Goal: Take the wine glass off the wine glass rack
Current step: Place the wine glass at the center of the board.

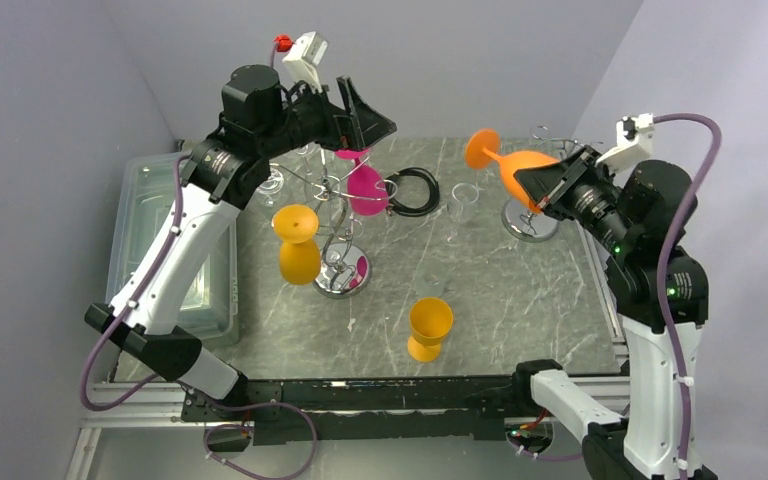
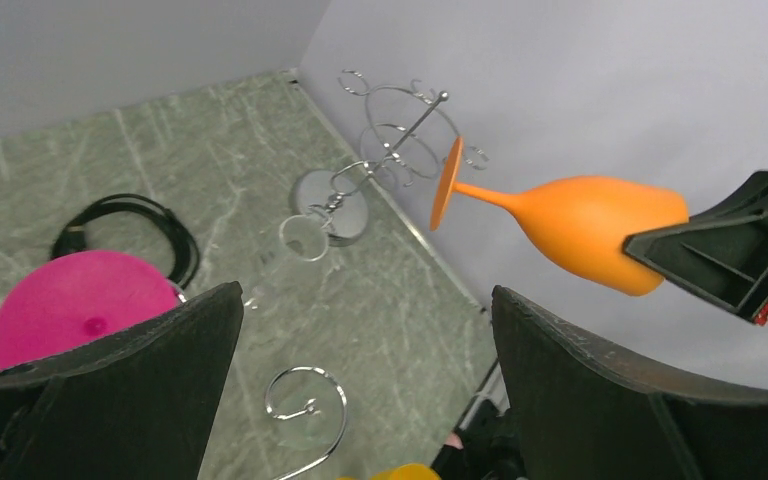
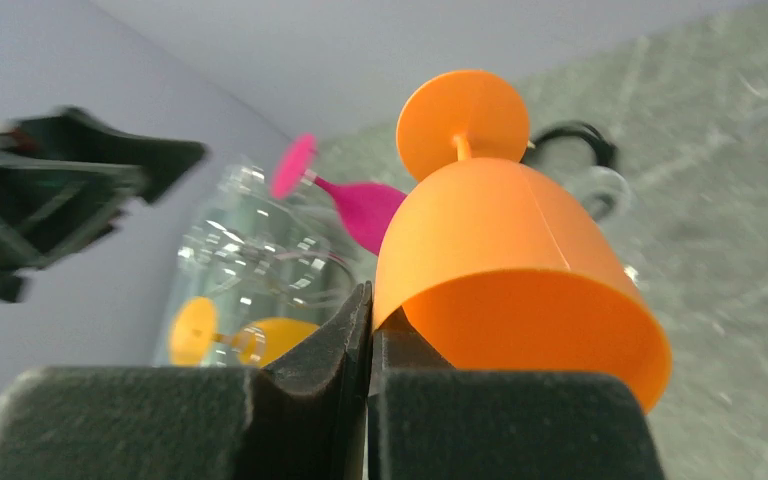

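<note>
Right gripper (image 3: 370,325) was clamped on the rim of the orange wine glass (image 3: 505,250), which lay on its side in the air, foot toward the left arm. Left gripper (image 1: 364,115) jaws stood wide apart above the wine glass rack (image 1: 340,272), where a pink glass (image 1: 366,188) hung.
</note>
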Tool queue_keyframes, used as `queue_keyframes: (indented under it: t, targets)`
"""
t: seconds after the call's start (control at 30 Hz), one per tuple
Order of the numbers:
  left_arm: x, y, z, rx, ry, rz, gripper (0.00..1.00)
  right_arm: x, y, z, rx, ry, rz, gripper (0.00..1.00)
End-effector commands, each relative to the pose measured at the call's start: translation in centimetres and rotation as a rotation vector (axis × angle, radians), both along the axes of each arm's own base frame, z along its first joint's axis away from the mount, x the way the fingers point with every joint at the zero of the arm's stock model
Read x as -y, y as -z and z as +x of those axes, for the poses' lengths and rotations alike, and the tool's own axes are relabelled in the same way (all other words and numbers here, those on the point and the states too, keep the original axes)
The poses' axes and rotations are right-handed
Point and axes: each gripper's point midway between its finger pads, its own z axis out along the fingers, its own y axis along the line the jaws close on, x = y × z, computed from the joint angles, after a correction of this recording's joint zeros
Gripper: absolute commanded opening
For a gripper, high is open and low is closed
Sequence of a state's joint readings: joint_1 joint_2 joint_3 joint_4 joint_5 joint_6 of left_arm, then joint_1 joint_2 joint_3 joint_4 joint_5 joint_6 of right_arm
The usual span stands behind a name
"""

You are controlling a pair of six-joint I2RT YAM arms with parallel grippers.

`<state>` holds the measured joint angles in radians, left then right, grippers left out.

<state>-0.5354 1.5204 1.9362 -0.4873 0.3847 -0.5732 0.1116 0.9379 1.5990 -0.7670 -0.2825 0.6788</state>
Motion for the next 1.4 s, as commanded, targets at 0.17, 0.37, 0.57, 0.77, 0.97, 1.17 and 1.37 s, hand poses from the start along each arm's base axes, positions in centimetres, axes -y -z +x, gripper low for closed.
queue_keyframes:
  t: [0.17, 0.37, 0.57, 0.77, 0.97, 1.17, 1.37]
  targets:
    - [-3.4, -2.6, -2.1, 0.217, -0.141, 0.174, 0.99, 2.6, 13.6, -0.3, -0.497, 0.027, -0.320, 0.00]
    - [-4.8, -2.7, -2.3, 0.243, -0.204, 0.214, 0.99, 0.8, 19.4, 1.7, -0.632, -0.010, -0.436, 0.00]
    - [-6.2, -2.5, -2.3, 0.257, -0.256, 0.249, 1.00, 1.1, 22.3, 3.1, -0.688, 0.053, -0.570, 0.00]
    - [-6.4, -2.1, -1.9, 0.254, -0.271, 0.273, 1.00, 0.7, 24.5, 4.4, -0.719, 0.034, -0.620, 0.00]
    - [-7.2, -2.1, -1.5, 0.260, -0.316, 0.297, 0.99, -0.8, 26.0, 6.1, -0.740, -0.022, -0.621, 0.00]
    - [-8.0, -2.2, -1.4, 0.266, -0.348, 0.313, 0.99, -1.9, 27.5, 7.8, -0.768, -0.064, -0.641, 0.00]
    - [-8.4, -2.2, -1.4, 0.268, -0.366, 0.328, 0.99, -3.0, 28.8, 8.4, -0.795, -0.107, -0.659, 0.00]
